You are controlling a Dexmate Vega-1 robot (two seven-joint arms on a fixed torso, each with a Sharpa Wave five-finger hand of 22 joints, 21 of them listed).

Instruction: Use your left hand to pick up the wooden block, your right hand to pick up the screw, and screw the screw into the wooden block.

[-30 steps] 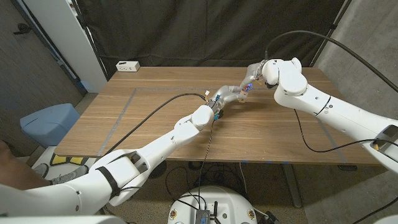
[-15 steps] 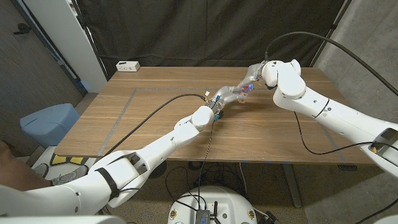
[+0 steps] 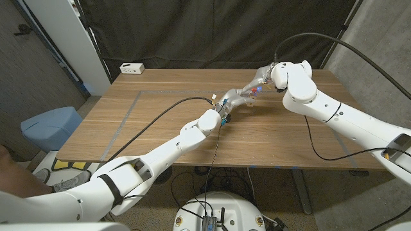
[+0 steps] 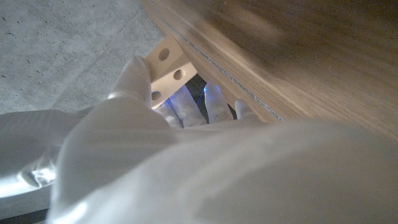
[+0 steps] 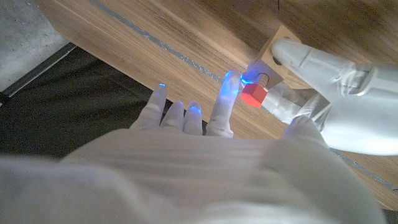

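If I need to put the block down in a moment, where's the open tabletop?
Bare wood lies on the table inside the taped outline left of the left arm's cable, and on the right front under the right arm. It is crowded mid-table toward the far edge, where the left hand holds the wooden block against the right hand with the red-headed screw.
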